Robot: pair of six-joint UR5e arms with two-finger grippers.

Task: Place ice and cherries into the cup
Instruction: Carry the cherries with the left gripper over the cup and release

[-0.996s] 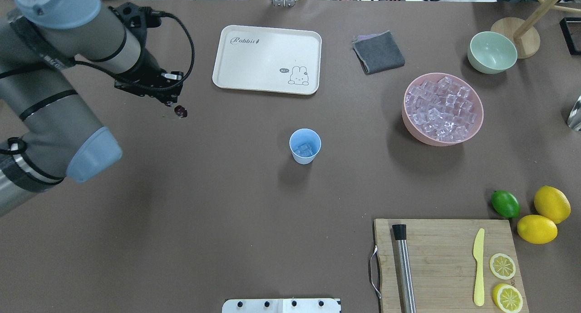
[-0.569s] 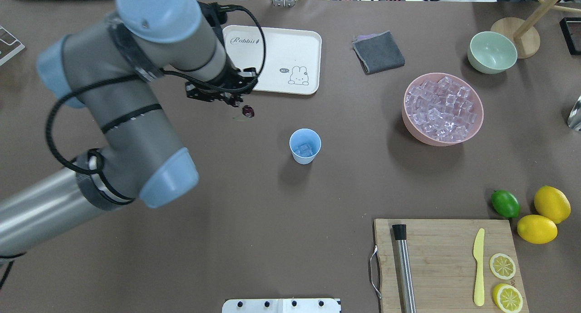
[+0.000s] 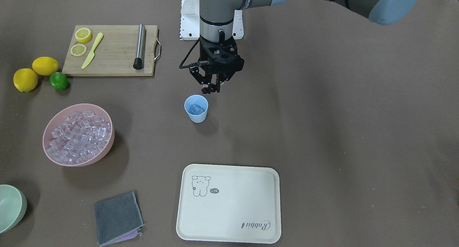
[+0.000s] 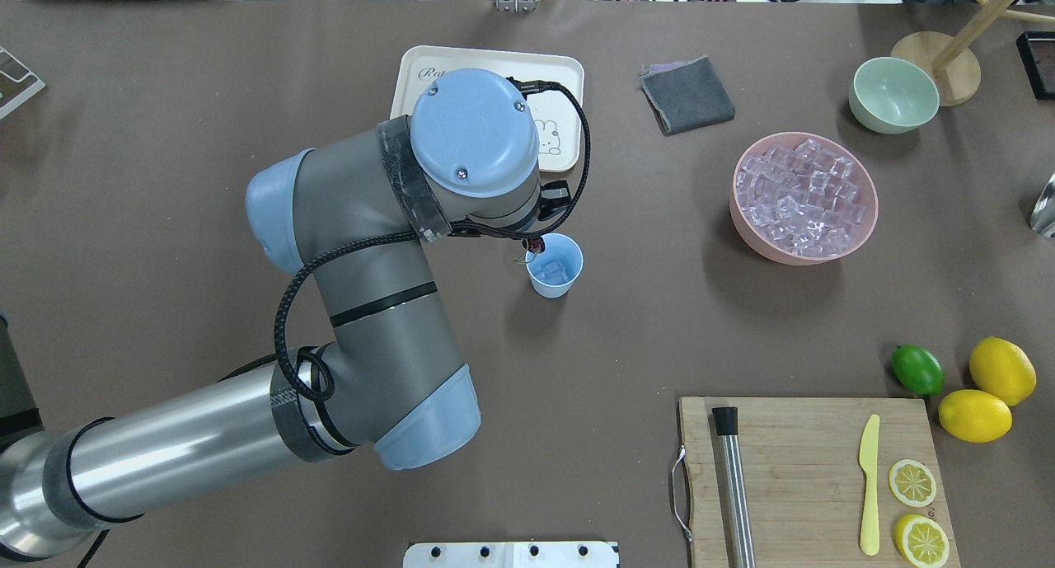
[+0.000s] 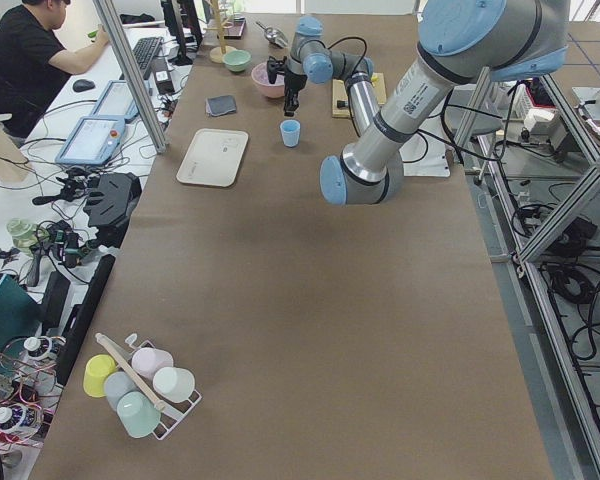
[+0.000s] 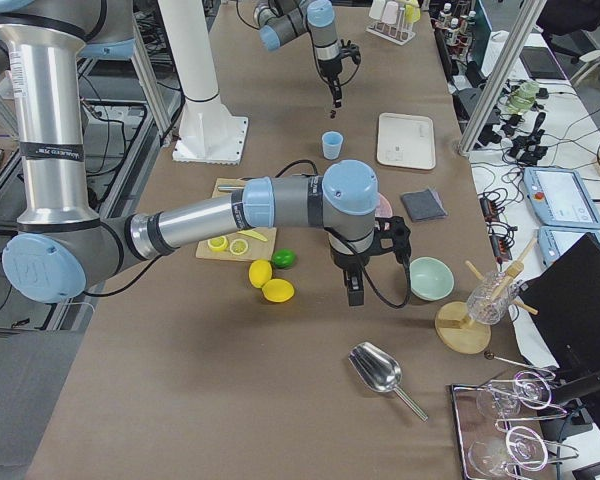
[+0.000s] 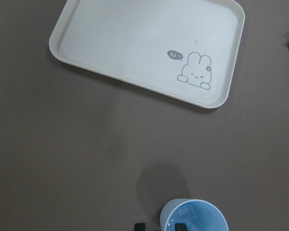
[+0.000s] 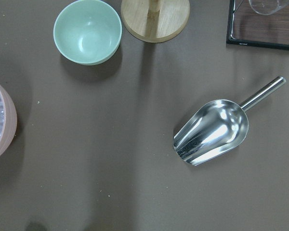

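Left gripper pinches the cherries, hung above the cup near its rim; ice lies inside. Tray and pink bowl stand well apart from the cup. Right gripper, near the green bowl: cannot tell whether spread or closed.

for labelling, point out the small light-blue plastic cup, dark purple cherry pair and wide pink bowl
light-blue plastic cup (image 3: 197,118), front-facing view, outer wall
dark purple cherry pair (image 4: 536,244), overhead view, fruit
wide pink bowl (image 4: 783,255), overhead view, outer wall
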